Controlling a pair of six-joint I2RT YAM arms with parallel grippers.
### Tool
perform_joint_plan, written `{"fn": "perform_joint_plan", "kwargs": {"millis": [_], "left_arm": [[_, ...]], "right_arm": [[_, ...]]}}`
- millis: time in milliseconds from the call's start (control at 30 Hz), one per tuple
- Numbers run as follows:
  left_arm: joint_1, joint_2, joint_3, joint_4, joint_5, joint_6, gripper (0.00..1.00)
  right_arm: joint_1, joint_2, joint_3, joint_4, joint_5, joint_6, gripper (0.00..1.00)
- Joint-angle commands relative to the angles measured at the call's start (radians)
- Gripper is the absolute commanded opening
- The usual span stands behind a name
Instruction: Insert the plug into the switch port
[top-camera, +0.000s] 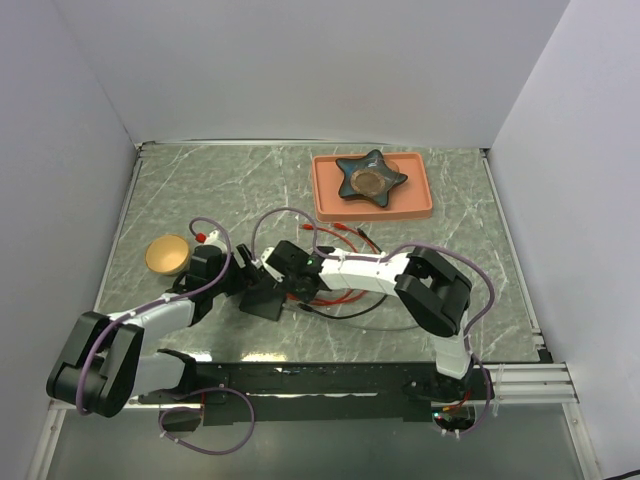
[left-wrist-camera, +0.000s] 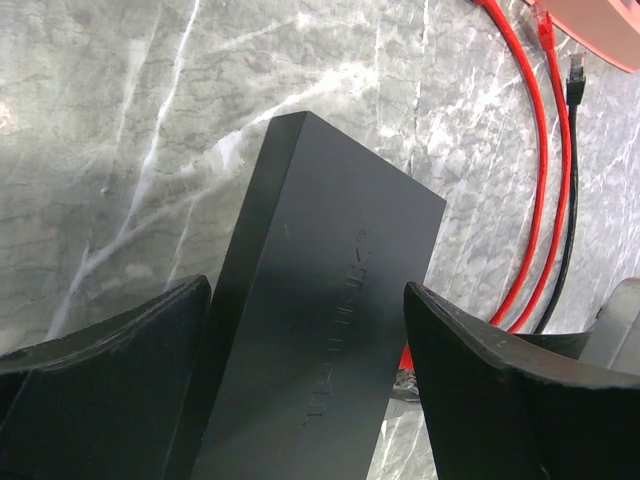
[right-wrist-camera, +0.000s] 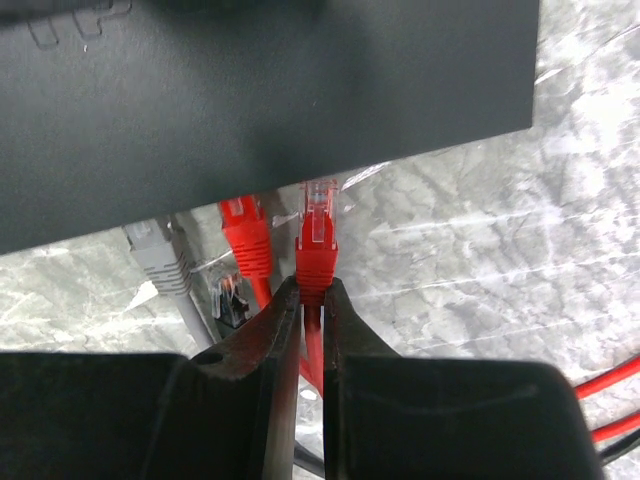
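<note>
1. The right hand (right-wrist-camera: 312, 288) is clamped on the red plug with a clear tip (right-wrist-camera: 318, 235), its fingers nearly together around the plug's boot.
2. That plug points at the near edge of the flat matte-black rectangular switch (right-wrist-camera: 250, 90). Its tip reaches the edge, but I cannot tell whether it sits in a port.
3. Just left of it in the right wrist view lie a second red plug (right-wrist-camera: 245, 240) and a grey plug (right-wrist-camera: 160, 262), by the same edge.
4. The left hand (left-wrist-camera: 305, 295) is spread wide across the switch, with a dark finger (left-wrist-camera: 120, 380) against each long side, gripping it.
5. The switch sits near the middle of the grey-green marbled desk (top-camera: 200, 190), between the two hands.
6. Red cables (left-wrist-camera: 535, 150) and a black cable (left-wrist-camera: 572, 200) trail beside it.
7. Farther back, a salmon rectangular tray (top-camera: 420, 200) holds a dark star-shaped dish (top-camera: 370, 178). A round yellow bowl (top-camera: 167, 255) stands to the left.
</note>
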Motion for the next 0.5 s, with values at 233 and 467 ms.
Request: {"fn": "perform_joint_plan", "kwargs": {"millis": [233,467], "left_arm": [[-0.004,-0.039,0.013,-0.055,0.010,0.023,0.86],[-0.002,-0.042,0.012,-0.049,0.017,0.028,0.86]], "right_arm": [[0.010,0.082,0.127,-0.069,0.030,0.019,0.00],[0.008,0.076,0.119,-0.072,0.007,-0.001,0.00]]}}
